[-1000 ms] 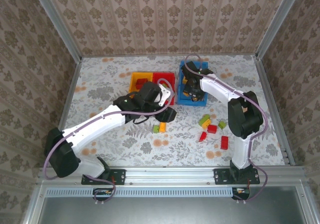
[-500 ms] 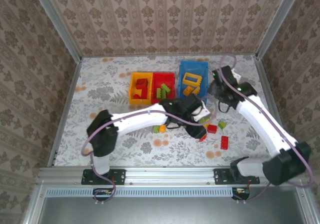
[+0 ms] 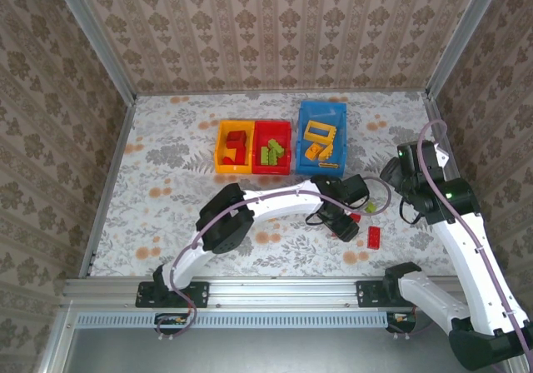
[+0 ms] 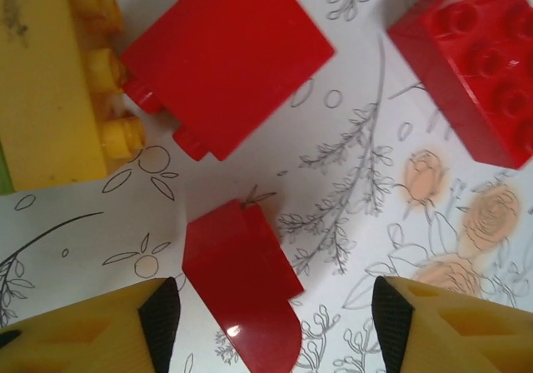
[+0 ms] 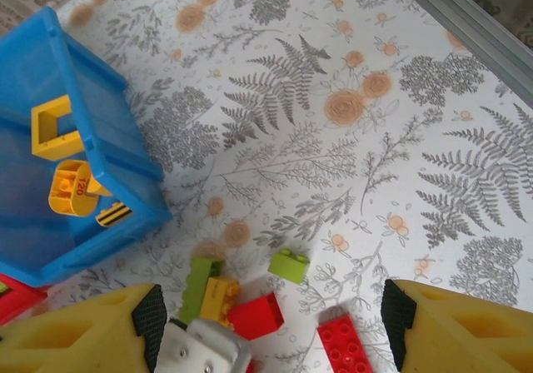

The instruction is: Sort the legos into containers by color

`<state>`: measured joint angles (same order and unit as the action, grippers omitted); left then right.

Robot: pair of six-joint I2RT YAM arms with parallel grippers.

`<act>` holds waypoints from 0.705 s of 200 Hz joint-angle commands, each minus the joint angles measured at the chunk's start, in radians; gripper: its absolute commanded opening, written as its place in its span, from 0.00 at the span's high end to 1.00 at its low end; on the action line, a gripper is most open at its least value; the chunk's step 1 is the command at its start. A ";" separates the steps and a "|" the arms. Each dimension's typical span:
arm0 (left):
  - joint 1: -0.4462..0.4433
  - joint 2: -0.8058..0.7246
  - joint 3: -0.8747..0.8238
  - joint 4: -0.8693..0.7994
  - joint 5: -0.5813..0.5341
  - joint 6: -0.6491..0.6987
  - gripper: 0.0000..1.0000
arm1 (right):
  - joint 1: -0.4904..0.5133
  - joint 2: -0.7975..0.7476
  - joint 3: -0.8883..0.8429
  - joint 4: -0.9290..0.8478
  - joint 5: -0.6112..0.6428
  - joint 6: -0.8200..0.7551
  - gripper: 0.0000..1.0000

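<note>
Left claw (image 4: 266, 323), wide, straddles a flat red lego (image 4: 241, 281) so I can pinch it; right claw (image 5: 272, 327), wide and empty, hangs near the desk (image 5: 333, 181)'s right edge.

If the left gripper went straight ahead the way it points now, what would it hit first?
Most likely the small red brick with the rounded end, which lies right between the left gripper's open fingers. How far off it is, I can't judge.

bins (image 3: 272, 125): three in a row, rear | loose legos (image 5: 221, 298): before rightmost bin (image 3: 337, 115), perhaps touching each other
</note>
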<state>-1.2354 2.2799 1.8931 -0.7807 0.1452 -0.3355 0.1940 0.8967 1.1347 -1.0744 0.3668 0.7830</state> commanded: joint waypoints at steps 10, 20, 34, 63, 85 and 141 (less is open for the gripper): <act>-0.001 0.055 0.069 -0.066 -0.015 -0.043 0.43 | -0.009 -0.008 -0.007 -0.050 -0.006 -0.028 0.28; -0.001 0.069 0.081 -0.071 -0.011 -0.043 0.47 | -0.009 -0.008 -0.006 -0.047 -0.010 -0.029 0.28; -0.001 0.073 0.084 -0.064 -0.010 -0.041 0.53 | -0.010 -0.008 -0.005 -0.046 -0.013 -0.032 0.28; 0.002 0.051 0.069 -0.058 -0.039 -0.037 0.69 | -0.010 -0.009 -0.014 -0.039 -0.026 -0.036 0.29; 0.015 -0.037 0.003 -0.032 -0.103 -0.037 0.73 | -0.010 -0.012 -0.019 -0.008 -0.064 -0.067 0.30; 0.216 -0.440 -0.350 0.034 -0.209 -0.149 0.75 | 0.074 0.017 -0.044 0.223 -0.275 -0.216 0.33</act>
<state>-1.1343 2.0274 1.6398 -0.7635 0.0174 -0.4137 0.2050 0.8925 1.1114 -0.9817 0.2020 0.6533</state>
